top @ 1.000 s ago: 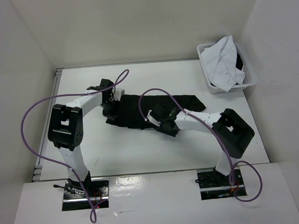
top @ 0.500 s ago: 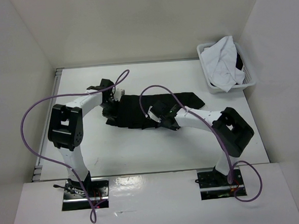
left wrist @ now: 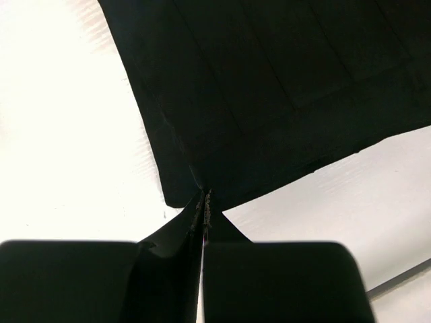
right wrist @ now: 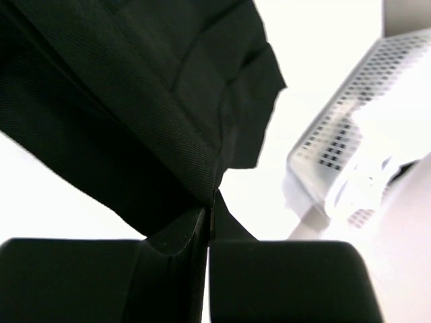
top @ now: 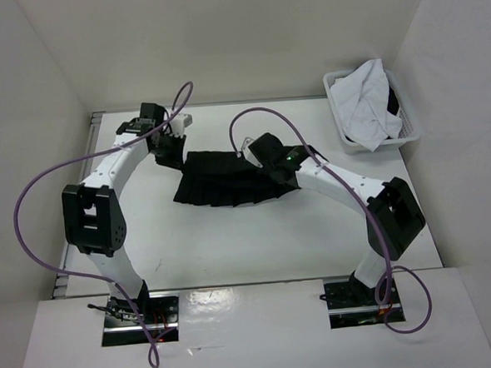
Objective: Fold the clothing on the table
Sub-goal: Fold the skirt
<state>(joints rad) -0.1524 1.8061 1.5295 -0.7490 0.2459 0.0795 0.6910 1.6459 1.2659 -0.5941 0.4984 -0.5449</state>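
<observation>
The clothing, a black pleated skirt (top: 225,185), hangs stretched between my two grippers above the white table (top: 232,243), its pleated hem drooping toward the near side. My left gripper (top: 180,154) is shut on the skirt's left upper corner. In the left wrist view the fabric (left wrist: 269,87) is pinched at the closed left gripper (left wrist: 204,196). My right gripper (top: 259,167) is shut on the skirt's right upper edge. The right wrist view shows the ribbed band of the skirt (right wrist: 121,101) clamped in the right gripper (right wrist: 214,200).
A white plastic basket (top: 411,130) stands at the table's back right corner with a white garment (top: 365,101) heaped in it; it also shows in the right wrist view as the basket (right wrist: 350,134). White walls enclose the table. Purple cables loop over both arms.
The right gripper has shut on the skirt. Both arms have then moved toward the back, raising the skirt off the table; its right part no longer lies spread out flat.
</observation>
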